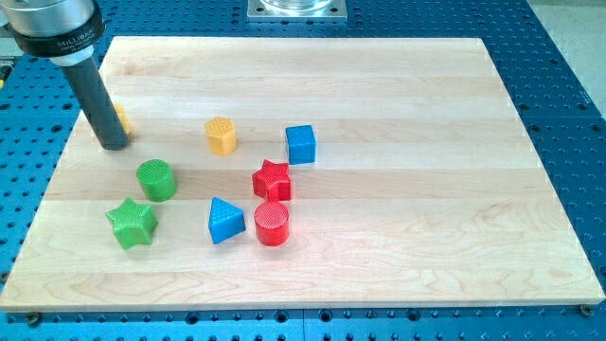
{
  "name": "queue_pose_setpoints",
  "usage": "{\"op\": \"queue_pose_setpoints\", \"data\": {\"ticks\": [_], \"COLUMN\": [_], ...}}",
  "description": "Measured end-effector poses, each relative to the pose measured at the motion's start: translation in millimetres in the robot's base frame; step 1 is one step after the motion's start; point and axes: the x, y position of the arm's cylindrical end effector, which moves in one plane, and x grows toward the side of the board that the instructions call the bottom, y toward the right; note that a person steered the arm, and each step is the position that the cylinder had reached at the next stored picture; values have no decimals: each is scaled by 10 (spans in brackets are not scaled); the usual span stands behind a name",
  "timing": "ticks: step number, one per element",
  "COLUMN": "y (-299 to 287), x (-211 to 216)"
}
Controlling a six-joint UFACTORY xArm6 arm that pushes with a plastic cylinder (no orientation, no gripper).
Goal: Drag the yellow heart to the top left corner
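Yellow heart (121, 119) lies at the view's left side of the wooden board (398, 85), almost wholly hidden behind the dark rod; only a sliver of yellow shows at the rod's right edge, so its heart shape cannot be confirmed from this view. My tip (113, 145) rests on the board surface directly in front of that block, apparently touching it, though the contact itself is hidden. No gripper or fingers are fitted, so there is nothing to open or close; the rod stands slightly tilted, its upper end toward the view's top left.

Nearest the tip otherwise is a green cylinder (156, 180), below and to the right, apart from it. A green star (132, 224) sits just below that cylinder. A yellow hexagonal block (222, 135) stands to the right of the tip, well apart. Further right is a blue cube (300, 144). Below it, a red star (272, 181) sits just above a red cylinder (271, 224), the two close or touching. A blue triangular block (224, 220) lies just left of the red cylinder.
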Motion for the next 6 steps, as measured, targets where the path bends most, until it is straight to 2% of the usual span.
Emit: {"op": "queue_pose_setpoints", "data": {"ticks": [1, 2, 5, 6], "y": [4, -65, -147, -144], "x": [368, 109, -1476, -1436]}}
